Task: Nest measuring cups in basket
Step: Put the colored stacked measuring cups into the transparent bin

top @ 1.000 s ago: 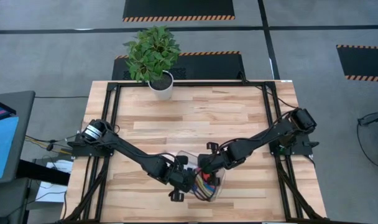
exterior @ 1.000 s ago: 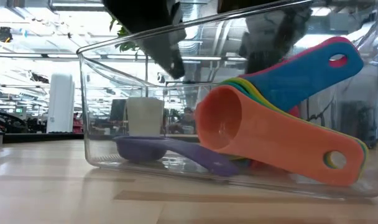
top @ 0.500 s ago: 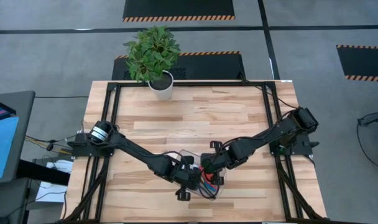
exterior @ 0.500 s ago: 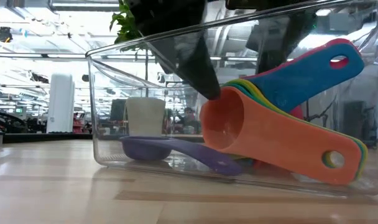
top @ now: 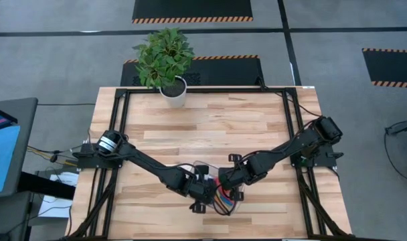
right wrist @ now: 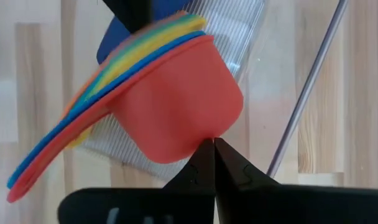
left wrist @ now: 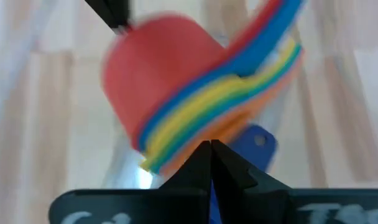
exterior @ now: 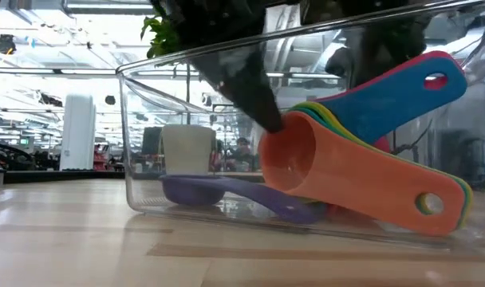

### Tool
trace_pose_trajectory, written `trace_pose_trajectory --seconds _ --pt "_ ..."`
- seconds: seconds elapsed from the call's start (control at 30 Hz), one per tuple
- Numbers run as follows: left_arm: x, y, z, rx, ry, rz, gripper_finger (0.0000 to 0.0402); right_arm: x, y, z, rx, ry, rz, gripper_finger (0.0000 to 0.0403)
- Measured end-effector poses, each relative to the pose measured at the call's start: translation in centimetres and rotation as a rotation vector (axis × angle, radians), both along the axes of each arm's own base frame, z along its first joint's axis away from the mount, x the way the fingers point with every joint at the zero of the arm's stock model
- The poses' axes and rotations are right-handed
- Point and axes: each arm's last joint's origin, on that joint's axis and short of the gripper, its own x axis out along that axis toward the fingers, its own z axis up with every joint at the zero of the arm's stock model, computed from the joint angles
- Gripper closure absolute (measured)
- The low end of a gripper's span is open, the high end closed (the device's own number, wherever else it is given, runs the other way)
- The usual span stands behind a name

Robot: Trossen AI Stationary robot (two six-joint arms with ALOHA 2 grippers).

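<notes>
Both arms meet mid-table, left gripper [left wrist: 211, 144] and right gripper [right wrist: 214, 142] fingers closed.

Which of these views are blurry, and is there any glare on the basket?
Left wrist view: the nested measuring cups are soft and out of focus. Right wrist view: slightly sharper. Low view: the basket wall shows pale reflections, room behind visible through it. High view: evenly lit.

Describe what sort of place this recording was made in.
Probably a robotics lab or workshop: hazard-striped floor mats on a grey floor, a wooden table in a black frame, and an open hall with ceiling ducts and equipment beyond it in the low view.
</notes>
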Motion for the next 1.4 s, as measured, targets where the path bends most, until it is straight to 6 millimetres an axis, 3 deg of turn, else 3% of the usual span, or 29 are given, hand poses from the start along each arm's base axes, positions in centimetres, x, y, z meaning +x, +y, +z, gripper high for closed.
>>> trace_pose_trajectory --seconds 0.2,0.7,1.07,1.2,1.4 --pt "0.6 0.1 0.4 0.019 -0.075 0.019 0.0401 0.1 0.0 0.0 0.005 -0.012 -0.003 0.0387" --pt "1.3 -0.5 4.4 0.050 -0.100 0.002 0.0402 0.9 0.4 0.4 0.051 -0.098 0.003 0.0385" --pt "-0.3 -0.6 2.2 -0.062 0.108 -0.071 0.0402 0.4 0.4 0.1 0.023 -0.057 -0.002 0.0393" --pt "-0.6 -0.3 0.6 -0.023 0.108 -0.052 0.0402 0.5 0.3 0.1 0.018 -0.057 -0.008 0.0384" --pt "0.1 0.0 1.0 0.050 0.008 -0.027 0.0402 0.2 0.2 -0.6 0.022 -0.050 -0.009 0.0392"
